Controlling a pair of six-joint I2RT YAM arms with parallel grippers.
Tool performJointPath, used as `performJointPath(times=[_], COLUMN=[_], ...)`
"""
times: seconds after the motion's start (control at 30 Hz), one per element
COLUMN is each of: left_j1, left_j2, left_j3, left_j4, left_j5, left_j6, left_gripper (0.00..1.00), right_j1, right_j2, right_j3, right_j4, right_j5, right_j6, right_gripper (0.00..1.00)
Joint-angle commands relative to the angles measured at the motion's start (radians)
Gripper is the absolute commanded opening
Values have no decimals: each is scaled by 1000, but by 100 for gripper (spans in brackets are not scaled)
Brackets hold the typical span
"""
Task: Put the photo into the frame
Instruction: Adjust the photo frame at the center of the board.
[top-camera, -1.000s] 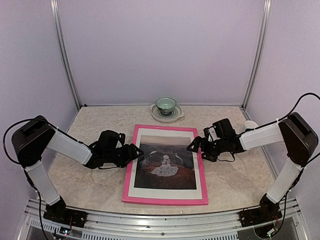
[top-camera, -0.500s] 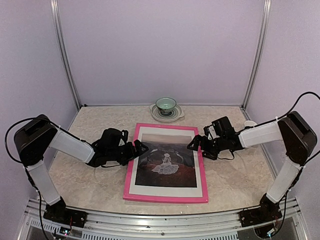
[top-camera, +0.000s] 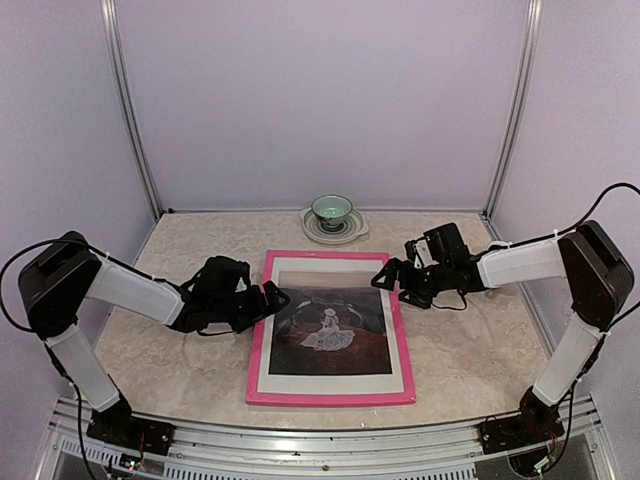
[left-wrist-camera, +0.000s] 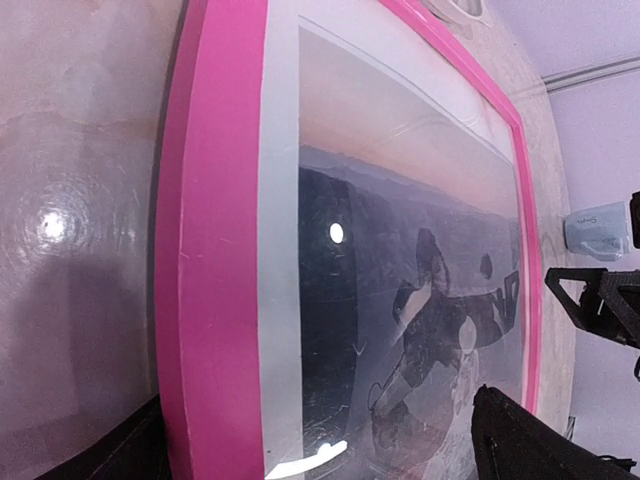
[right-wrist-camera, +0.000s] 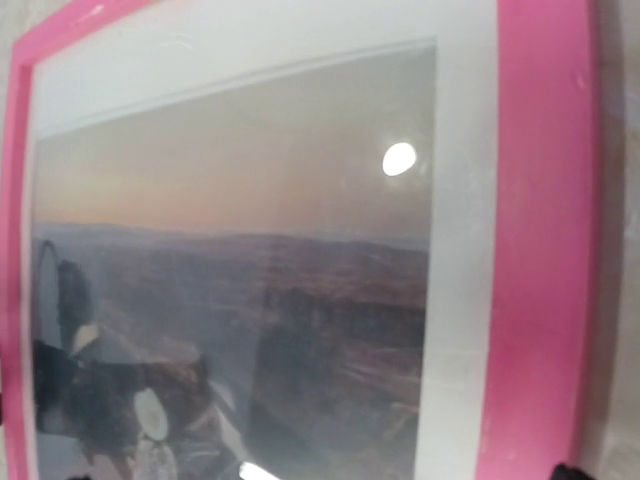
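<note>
The pink frame (top-camera: 330, 398) lies flat in the middle of the table, front side up. The photo (top-camera: 331, 331) sits inside it behind the glass, ringed by a white mat. My left gripper (top-camera: 274, 299) is open at the frame's left rim. In the left wrist view its dark fingers (left-wrist-camera: 535, 445) straddle the pink rim (left-wrist-camera: 205, 260) and the photo (left-wrist-camera: 400, 290), gripping nothing. My right gripper (top-camera: 383, 277) hangs open over the frame's far right rim. The right wrist view looks down on the photo (right-wrist-camera: 250, 300) and the pink rim (right-wrist-camera: 540, 250).
A green bowl on a plate (top-camera: 332, 212) stands at the back, just beyond the frame. A small white object (left-wrist-camera: 595, 228) lies on the table to the right of the frame. Pale walls and metal posts enclose the marble tabletop (top-camera: 180, 370).
My left gripper has opened wide and let go at the frame's left rim. My right gripper, open throughout, has drifted toward the far right corner of the frame.
</note>
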Motion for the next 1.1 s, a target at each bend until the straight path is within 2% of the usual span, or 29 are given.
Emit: performJointPath(times=[0.0,0.17,0.4,0.7,1.07], left_j1=[5,-3,0,9,86], left_j2=[11,14,-121,-407,-608], left_j3=[18,80,87,106,83], left_j4=[-253,-354,-416,-468,-517], left_j5=[-117,-207,-279,-355,-425], left_j6=[47,62,74,233,403], left_gripper=[99,99,99,99,99], right_j1=[-9,-12,-16,-16,-14], right_j2=[-1,-21,-123,-374,-660], right_j3=[22,14,9,-14,-54], right_j4=[9,-4,-72,-181,-276], right_j5=[-9,-5,52,204,438], right_j6=[-17,-19,-68,-328,-579], right_gripper=[99,99,99,99,99])
